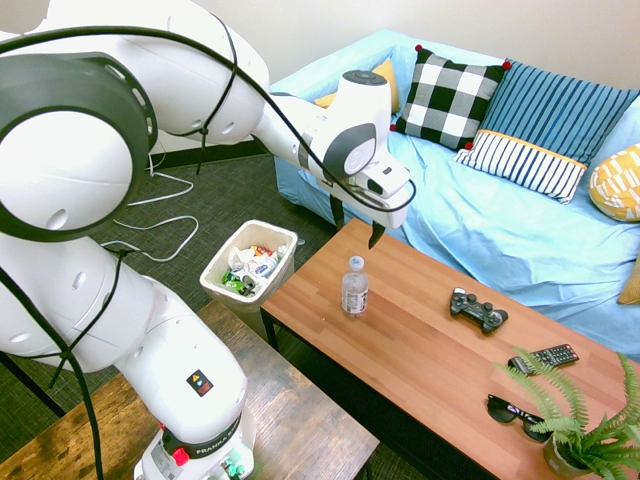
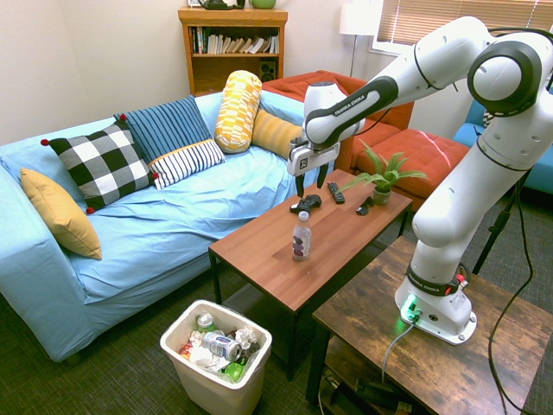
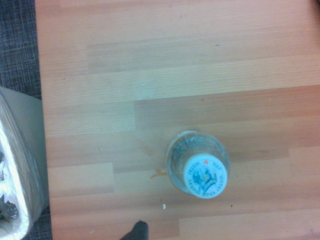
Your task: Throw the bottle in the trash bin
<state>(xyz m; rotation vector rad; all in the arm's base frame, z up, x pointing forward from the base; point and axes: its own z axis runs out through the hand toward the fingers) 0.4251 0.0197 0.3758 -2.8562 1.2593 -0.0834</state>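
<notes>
Holds the gripper (image 1: 355, 236) open above the wooden coffee table (image 1: 420, 350), with its 2 fingers spread apart and only air between them. Shows the plastic bottle (image 1: 355, 290) below, upright on the tabletop, near the end beside the trash bin (image 2: 212, 389). Displays a white cap and a printed label on clear plastic, with the cap seen from overhead in the wrist view and the fingers well clear of it.

Places the bin on the dark carpet (image 2: 147, 378), just off the table's end and lower than the tabletop. Reveals rubbish (image 2: 223, 347) inside, including a can, crumpled wrappers and scraps of green.

Spreads 1 black game controller (image 1: 478, 310), 1 remote control (image 1: 553, 358) and 1 pair of sunglasses (image 1: 517, 415) along the table beyond the bottle, with a potted fern (image 1: 590, 430) near the far end.

Runs alongside the table with a sofa (image 1: 450, 210) under a pale blue cover, topped by a black-and-white checked cushion (image 1: 446, 97), a blue striped cushion (image 1: 550, 105), a white cushion with dark stripes (image 1: 525, 165) and several in yellow. Takes in a wooden bookcase (image 2: 233, 65) and a red-orange sofa (image 2: 393, 138) in the background of the second exterior view.
</notes>
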